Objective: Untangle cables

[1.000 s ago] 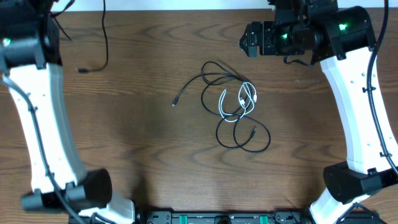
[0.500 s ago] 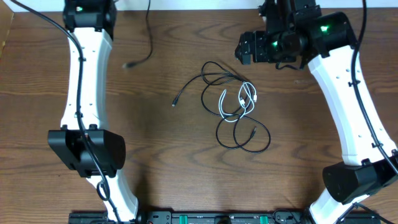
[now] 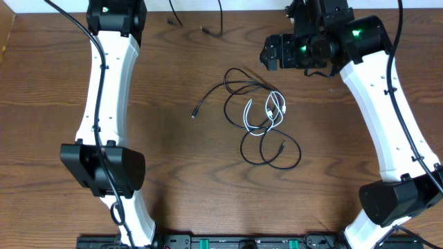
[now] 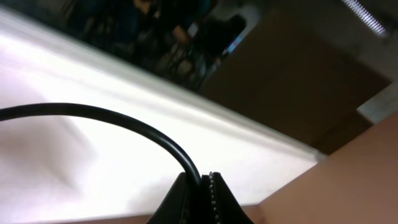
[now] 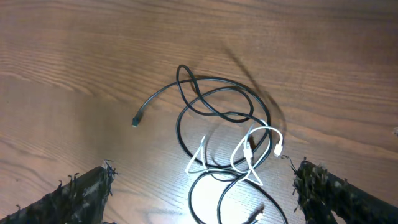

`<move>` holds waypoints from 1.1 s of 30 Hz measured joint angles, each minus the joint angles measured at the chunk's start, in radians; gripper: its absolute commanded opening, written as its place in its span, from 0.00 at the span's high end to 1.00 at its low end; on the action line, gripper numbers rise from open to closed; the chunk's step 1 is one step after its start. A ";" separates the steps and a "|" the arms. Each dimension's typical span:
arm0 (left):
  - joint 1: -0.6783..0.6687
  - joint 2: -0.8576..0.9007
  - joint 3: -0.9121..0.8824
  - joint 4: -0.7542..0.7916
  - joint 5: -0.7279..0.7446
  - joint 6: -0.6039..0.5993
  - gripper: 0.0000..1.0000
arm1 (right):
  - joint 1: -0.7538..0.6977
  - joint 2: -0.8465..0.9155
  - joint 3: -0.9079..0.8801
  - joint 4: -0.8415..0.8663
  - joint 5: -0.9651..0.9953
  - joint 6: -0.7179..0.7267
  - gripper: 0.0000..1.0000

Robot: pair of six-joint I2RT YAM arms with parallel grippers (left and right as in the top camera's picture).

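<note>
The tangle of cables lies mid-table: a short white cable looped through long thin black cables, with one black plug end stretched out to the left. In the right wrist view the same tangle lies just ahead of my right gripper, which is open and empty. From overhead the right gripper hovers behind and right of the tangle. My left gripper is shut on a separate black cable, lifted off the table. That cable's free end dangles near the table's far edge.
The left arm reaches from its base to the far edge, its gripper beyond the overhead view. The right arm runs down the right side to its base. A white wall rises behind the table.
The left arm has swung in from the far left to the back of the table, carrying its black cable rightward and downward. The right gripper edged slightly left. The tangle has not moved.
</note>
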 measured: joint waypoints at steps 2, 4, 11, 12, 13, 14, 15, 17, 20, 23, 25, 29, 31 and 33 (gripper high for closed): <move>0.016 0.021 0.000 -0.014 0.010 0.018 0.92 | 0.000 0.000 0.000 0.000 0.000 0.000 0.08; 0.042 0.054 0.000 -0.017 0.013 0.034 0.93 | 0.000 0.000 0.000 0.000 0.000 0.000 0.08; 0.188 0.199 0.000 -0.017 0.011 0.065 0.93 | 0.000 0.000 0.000 -0.001 0.000 0.000 0.08; 0.210 0.217 0.000 -0.017 0.007 0.072 0.93 | 0.000 0.000 0.000 0.000 0.000 0.000 0.08; 0.235 0.237 0.000 -0.017 0.002 0.081 0.93 | 0.000 0.000 0.000 -0.001 0.000 0.000 0.08; 0.261 0.256 0.000 -0.017 -0.006 0.095 0.93 | 0.000 0.000 0.000 -0.001 0.000 0.000 0.08; 0.288 0.276 0.000 -0.016 -0.017 0.112 0.93 | 0.000 0.000 0.000 -0.003 0.000 0.000 0.08; 0.334 0.307 0.000 -0.018 -0.041 0.151 0.92 | 0.000 0.000 0.000 -0.008 0.000 0.000 0.08; 0.399 0.343 0.000 -0.022 -0.099 0.214 0.93 | 0.000 0.000 0.000 -0.017 0.000 0.000 0.08; 0.461 0.357 -0.001 -0.022 -0.167 0.306 0.63 | 0.000 0.000 0.000 -0.028 0.000 0.000 0.08; 0.499 0.357 -0.001 0.000 -0.207 0.369 0.54 | 0.000 0.000 0.000 -0.031 0.000 0.000 0.08; 0.552 0.357 -0.001 0.004 -0.275 0.463 0.25 | 0.000 0.000 0.000 -0.031 0.000 0.000 0.07; 0.565 0.357 -0.001 0.000 -0.317 0.486 0.00 | 0.000 0.000 0.000 -0.031 0.000 0.000 0.07; 0.572 0.357 -0.001 -0.012 -0.345 0.500 0.00 | 0.000 0.000 0.000 -0.033 0.000 0.000 0.07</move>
